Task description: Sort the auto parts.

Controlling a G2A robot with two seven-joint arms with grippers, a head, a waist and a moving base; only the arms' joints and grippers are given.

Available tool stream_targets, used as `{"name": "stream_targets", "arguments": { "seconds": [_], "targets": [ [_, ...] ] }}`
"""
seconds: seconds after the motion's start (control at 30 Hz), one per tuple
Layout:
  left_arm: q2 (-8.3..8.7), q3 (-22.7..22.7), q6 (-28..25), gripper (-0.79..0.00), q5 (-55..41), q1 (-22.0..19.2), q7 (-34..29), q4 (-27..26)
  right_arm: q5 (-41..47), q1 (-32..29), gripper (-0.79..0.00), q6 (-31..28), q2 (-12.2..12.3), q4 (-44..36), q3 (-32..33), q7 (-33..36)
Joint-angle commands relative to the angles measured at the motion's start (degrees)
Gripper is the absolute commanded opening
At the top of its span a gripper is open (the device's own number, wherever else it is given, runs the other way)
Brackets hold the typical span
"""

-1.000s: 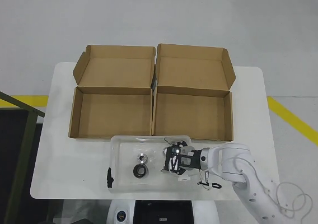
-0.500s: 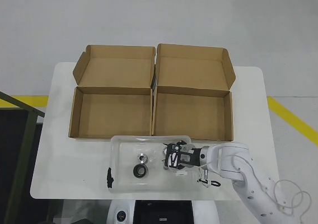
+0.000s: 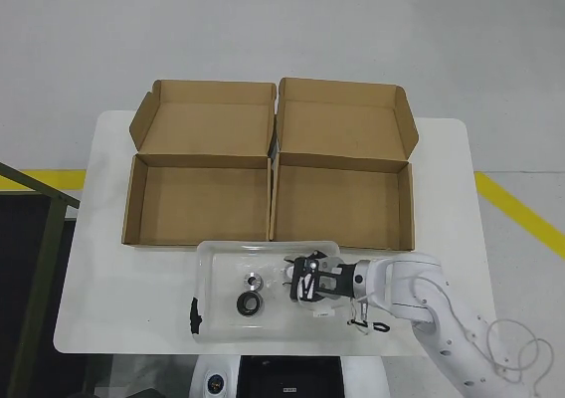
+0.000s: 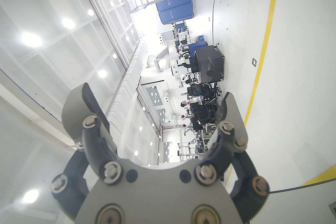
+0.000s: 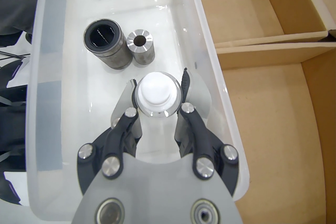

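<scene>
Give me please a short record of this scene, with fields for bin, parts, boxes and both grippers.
bin: clear plastic bin, in front of the boxes
parts in bin: dark bearing cylinder and smaller steel sleeve, upright, side by side; white-capped part
boxes: two open cardboard boxes, side by side
right gripper: shut on white-capped part, inside bin
left gripper: open, holds nothing

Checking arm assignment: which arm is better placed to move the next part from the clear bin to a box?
Right. The right hand is inside the clear bin, closed on the white-capped part, next to the cardboard boxes. The left hand is open and faces the hall, not the table.
</scene>
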Motion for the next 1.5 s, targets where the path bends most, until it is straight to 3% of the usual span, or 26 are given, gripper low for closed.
{"name": "stream_targets", "arguments": {
  "seconds": [0.0,0.6,1.47],
  "targets": [
    [0.0,0.0,0.0,0.0,0.0,0.0,0.0,0.0,0.23,0.08,-0.785,-0.46,0.07,-0.52,0.05,-0.97],
    [0.0,0.0,0.0,0.0,0.0,0.0,0.0,0.0,1.66,2.32,-0.785,-3.18,0.44,-5.31,0.67,-12.91],
    [0.0,0.0,0.0,0.0,0.0,0.0,0.0,0.0,0.83,7.4,-0.785,1.75,0.42,-6.2,6.78,-29.81]
  ]
}}
